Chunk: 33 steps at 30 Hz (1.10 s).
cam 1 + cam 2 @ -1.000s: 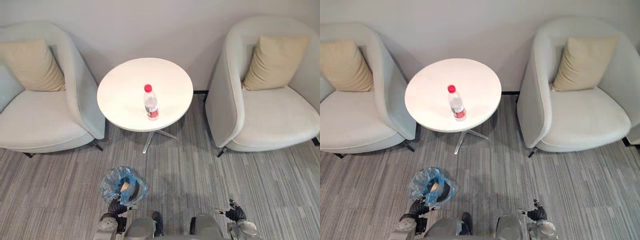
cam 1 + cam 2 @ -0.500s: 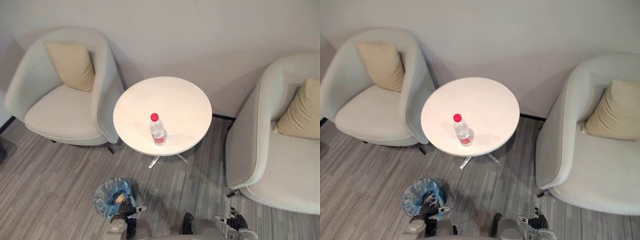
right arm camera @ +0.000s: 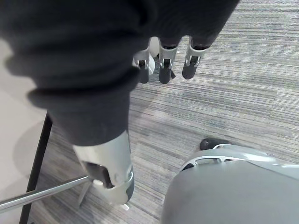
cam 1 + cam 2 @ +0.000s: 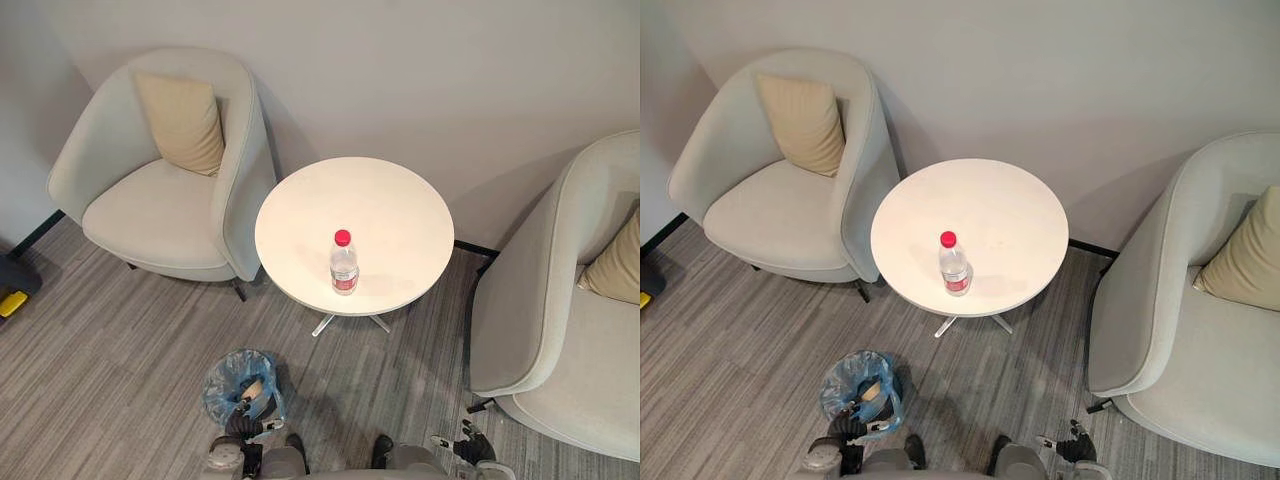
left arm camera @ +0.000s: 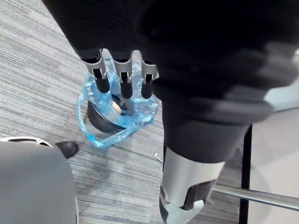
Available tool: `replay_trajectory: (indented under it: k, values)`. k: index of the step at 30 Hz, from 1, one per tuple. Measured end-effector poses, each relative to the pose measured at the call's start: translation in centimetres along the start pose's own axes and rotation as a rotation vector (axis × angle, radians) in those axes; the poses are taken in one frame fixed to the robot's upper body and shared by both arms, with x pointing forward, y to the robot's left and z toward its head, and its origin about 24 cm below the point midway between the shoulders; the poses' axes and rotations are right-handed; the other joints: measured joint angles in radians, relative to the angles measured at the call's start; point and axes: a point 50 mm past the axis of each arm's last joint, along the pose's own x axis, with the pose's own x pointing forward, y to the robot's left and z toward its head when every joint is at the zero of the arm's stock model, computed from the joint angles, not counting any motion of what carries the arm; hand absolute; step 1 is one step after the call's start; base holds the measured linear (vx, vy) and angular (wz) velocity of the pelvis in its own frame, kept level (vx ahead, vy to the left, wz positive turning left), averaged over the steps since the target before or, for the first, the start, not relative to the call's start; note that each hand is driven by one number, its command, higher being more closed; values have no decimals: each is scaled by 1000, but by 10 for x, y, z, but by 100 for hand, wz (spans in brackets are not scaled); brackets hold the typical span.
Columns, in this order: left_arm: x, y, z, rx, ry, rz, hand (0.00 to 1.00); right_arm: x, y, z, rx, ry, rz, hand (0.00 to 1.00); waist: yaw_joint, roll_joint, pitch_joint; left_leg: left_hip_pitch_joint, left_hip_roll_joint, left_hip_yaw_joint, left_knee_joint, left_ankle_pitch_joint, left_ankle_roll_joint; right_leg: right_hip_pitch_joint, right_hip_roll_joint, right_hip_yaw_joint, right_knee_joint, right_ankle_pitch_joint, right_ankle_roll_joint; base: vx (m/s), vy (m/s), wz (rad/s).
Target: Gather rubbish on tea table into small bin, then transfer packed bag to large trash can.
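Ahead, armchairs [image 4: 160, 200] flank the tea table [image 4: 385, 195] bearing a bottle [image 4: 344, 264] — left hand [image 5: 122, 79] and right hand [image 3: 166, 65] hang unclenched

No legible text, numbers or signs anywhere. Bottle [image 4: 344, 262] on tea table [image 4: 400, 200] wears red label band [image 4: 345, 284]; print too small to read.

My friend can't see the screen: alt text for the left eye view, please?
A red-capped plastic bottle stands on a round white table between two pale armchairs. On the grey carpet in front sits a small bin lined with a blue bag, the robot's left hand beside it.
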Motion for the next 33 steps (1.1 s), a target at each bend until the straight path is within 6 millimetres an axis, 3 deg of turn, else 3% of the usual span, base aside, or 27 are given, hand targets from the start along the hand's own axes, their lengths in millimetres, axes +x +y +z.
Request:
replay_trajectory:
  k: [6, 11, 15, 21, 33]
  values:
    - [-1, 0, -3, 0, 7, 0, 0, 0, 1, 0, -32, -2, 1, 0, 1, -2, -16, 14, -5, -23, -29, 16, -2, 1, 0, -11, -3, -1, 2, 7, -24, 7]
    - [-1, 2, -3, 4, 7, 4, 0, 1, 2, 6, -53, -28, 3, 0, 3, -22, -31, 16, -8, -45, -62, 39, -3, 1, 2, -28, -10, 0, 1, -1, -21, 10]
    - [-2, 5, -5, 36, 9, 1, 0, 0, 4, 39, -104, -184, 17, 0, 0, -28, -41, 17, -10, -47, -83, 47, -1, 0, 5, -24, -16, 2, -1, -20, -9, -3]
    - [-5, 4, -7, 40, -6, -2, 0, -7, -10, 99, -139, -441, -34, 0, 3, -22, -53, 30, -17, -67, -112, 52, 0, 0, 7, -21, -30, 2, 0, 19, -2, 0]
    - [-7, 7, -6, 70, -42, -12, 0, -16, -20, 182, -281, -711, -79, 0, 6, -21, -55, 12, -23, -102, -119, 55, 5, 2, 6, -22, -42, 3, 0, 24, -7, 9]
